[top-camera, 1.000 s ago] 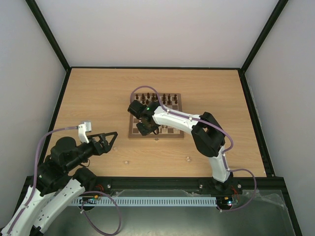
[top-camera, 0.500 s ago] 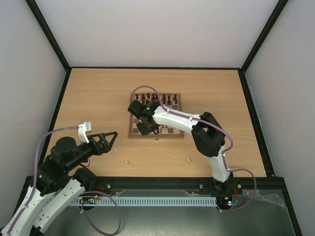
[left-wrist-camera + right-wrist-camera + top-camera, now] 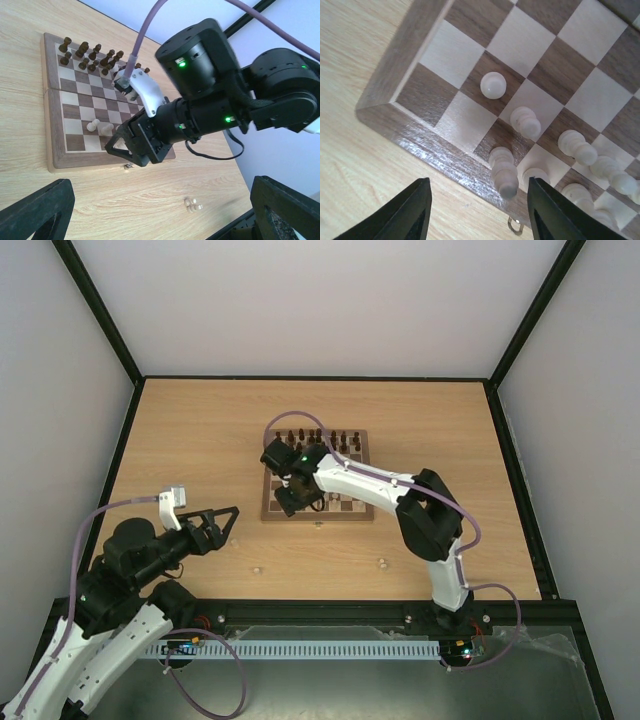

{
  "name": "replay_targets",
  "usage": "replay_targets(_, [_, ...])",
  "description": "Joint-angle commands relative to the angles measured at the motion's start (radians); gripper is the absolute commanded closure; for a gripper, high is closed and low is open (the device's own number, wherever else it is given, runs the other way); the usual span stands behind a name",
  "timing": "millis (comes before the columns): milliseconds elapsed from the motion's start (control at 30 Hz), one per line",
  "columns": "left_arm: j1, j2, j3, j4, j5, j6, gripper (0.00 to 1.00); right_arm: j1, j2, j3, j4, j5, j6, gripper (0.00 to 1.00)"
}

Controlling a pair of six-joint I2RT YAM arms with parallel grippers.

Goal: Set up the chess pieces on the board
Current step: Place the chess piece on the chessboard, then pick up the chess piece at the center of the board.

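- Top external view: the wooden table (image 3: 200, 440) carries everything. The board (image 3: 356, 516) sits a little beyond the table's middle, square to its edges.
- The right arm (image 3: 430, 530) reaches from the near edge across the board's near right corner. Its wrist is above the board's near left part.
- The left arm (image 3: 110, 640) stays over the table's near left corner, well apart from the board.
- The left gripper (image 3: 229, 527) hangs above bare table with its jaws spread wide and nothing between them.
- The right gripper (image 3: 480, 210) hangs low over the board's near left corner. Its two dark fingers (image 3: 407, 212) stand apart, and neither touches a piece, so it is open and holding nothing.
- Dark pieces (image 3: 320, 440) stand in two rows along the board's far edge.
- Pale pieces (image 3: 526, 122) cluster on the two rows nearest the board's near edge, close to its left corner.
- In the right wrist view a round-headed one (image 3: 493, 85) stands on a dark square, one step diagonally in from the bare corner square.
- Another (image 3: 504, 174) stands in the edge row, just ahead of the gap between the fingers.
- More of them crowd the squares to its right.
- A few loose pale pieces (image 3: 257, 569) lie on the table towards its near edge, some further right.
- A small latch (image 3: 127, 166) shows on the board's near rim.
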Motion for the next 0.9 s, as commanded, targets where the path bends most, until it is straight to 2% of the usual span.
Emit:
replay_targets(0, [0.000, 0.034, -0.011, 0.041, -0.007, 0.013, 0.01, -0.003, -0.104, -0.004, -0.034, -0.023, -0.005, 0.43])
replay_targets(67, [0.000, 0.045, -0.017, 0.051, -0.009, 0.014, 0.01, -0.003, -0.138, -0.017, -0.039, -0.001, -0.002, 0.37])
replay_targets(167, [0.000, 0.060, -0.023, 0.068, -0.008, 0.014, 0.01, -0.004, -0.197, -0.042, -0.041, 0.025, 0.004, 0.22])
replay_targets(200, [0.000, 0.065, -0.026, 0.074, -0.007, 0.014, 0.01, -0.003, -0.215, -0.051, -0.044, 0.028, 0.008, 0.15])
replay_targets(233, [-0.001, 0.070, -0.030, 0.080, -0.005, 0.014, 0.01, -0.003, -0.234, -0.054, -0.048, 0.035, 0.013, 0.02])
replay_targets(267, [0.000, 0.075, -0.033, 0.088, -0.004, 0.014, 0.01, -0.004, -0.255, -0.079, -0.051, 0.045, 0.021, 0.01])
replay_targets(600, [-0.001, 0.221, -0.107, 0.247, 0.078, 0.021, 0.01, -0.029, -0.552, -0.403, -0.097, 0.110, 0.221, 0.01])
replay_targets(700, [0.000, 0.250, -0.137, 0.311, 0.120, 0.010, 0.01, -0.030, -0.662, -0.516, -0.104, 0.110, 0.305, 0.13])
replay_targets(867, [-0.002, 0.244, -0.129, 0.330, 0.151, 0.014, 0.01, -0.030, -0.797, -0.657, -0.109, 0.088, 0.480, 0.26])
